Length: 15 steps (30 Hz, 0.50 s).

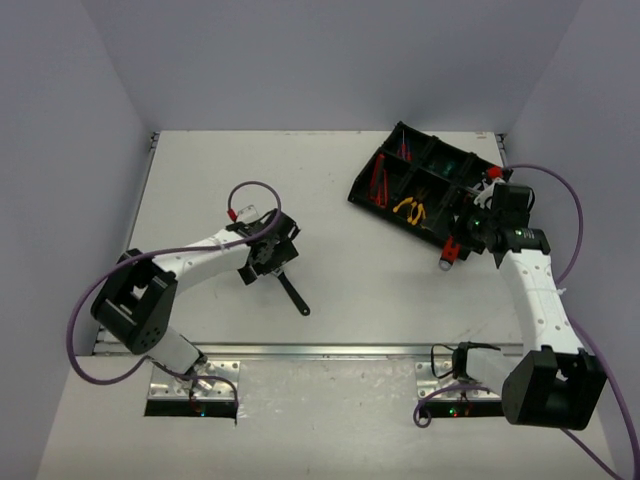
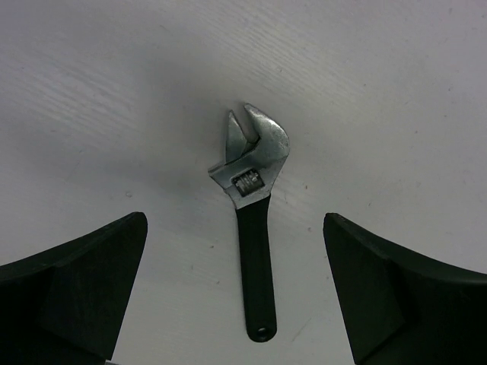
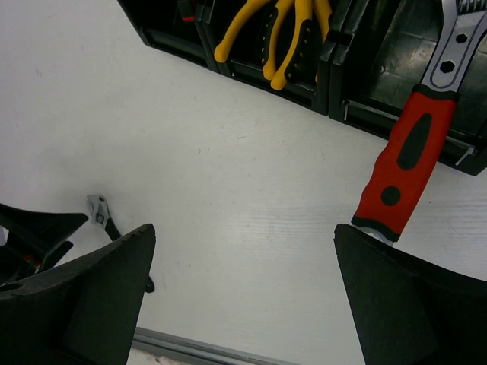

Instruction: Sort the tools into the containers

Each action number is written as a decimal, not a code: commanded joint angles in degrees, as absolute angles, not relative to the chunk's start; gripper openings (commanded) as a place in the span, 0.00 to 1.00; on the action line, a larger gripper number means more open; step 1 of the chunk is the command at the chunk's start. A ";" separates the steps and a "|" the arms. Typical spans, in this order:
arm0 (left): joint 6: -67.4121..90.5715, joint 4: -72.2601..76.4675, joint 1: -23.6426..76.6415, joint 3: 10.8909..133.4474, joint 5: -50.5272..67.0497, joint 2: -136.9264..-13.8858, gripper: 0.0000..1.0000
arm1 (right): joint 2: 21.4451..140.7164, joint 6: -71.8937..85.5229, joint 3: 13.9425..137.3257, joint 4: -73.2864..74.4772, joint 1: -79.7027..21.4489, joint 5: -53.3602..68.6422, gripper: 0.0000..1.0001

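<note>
My left gripper (image 2: 234, 228) has its jaws wide apart and holds nothing. Its wrist view shows the black-handled wrench (image 2: 253, 251) flat on the table (image 2: 396, 91) under the gap, head pointing away, touching neither finger. Overhead, that head is tucked under the gripper and only the handle shows.

My right gripper (image 3: 245, 232) is spread just as wide, over bare table and gripping nothing. Just beside its right finger (image 3: 403, 304) ends a red-handled tool (image 3: 411, 160), which rests across the near wall of the tray (image 3: 251, 72) – silver shaft inside a compartment, grip out over the table. One compartment to the left lie the yellow pliers (image 3: 289, 38).

Only the overhead view takes in the whole tray at far right, with red tools (image 1: 380, 180) in its left end compartment. The right wrist view also shows the wrench small at its left edge, well apart from the tray.
</note>
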<state>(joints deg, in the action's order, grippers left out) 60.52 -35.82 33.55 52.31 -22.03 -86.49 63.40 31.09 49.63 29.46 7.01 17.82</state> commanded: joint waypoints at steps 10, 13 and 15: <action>68.03 -37.88 37.00 60.38 -20.66 -99.84 0.81 | 62.93 29.97 46.76 24.79 6.94 20.04 0.99; 68.03 -37.79 37.09 60.12 -19.87 -100.54 0.75 | 62.93 30.15 46.50 24.44 6.86 20.39 0.99; 68.14 -38.14 37.09 59.74 -19.98 -100.11 0.71 | 62.93 30.23 46.49 24.29 6.86 20.45 0.99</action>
<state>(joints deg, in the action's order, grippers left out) 66.68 -37.36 36.70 59.05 -20.58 -100.61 63.44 30.79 46.49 27.40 6.98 19.62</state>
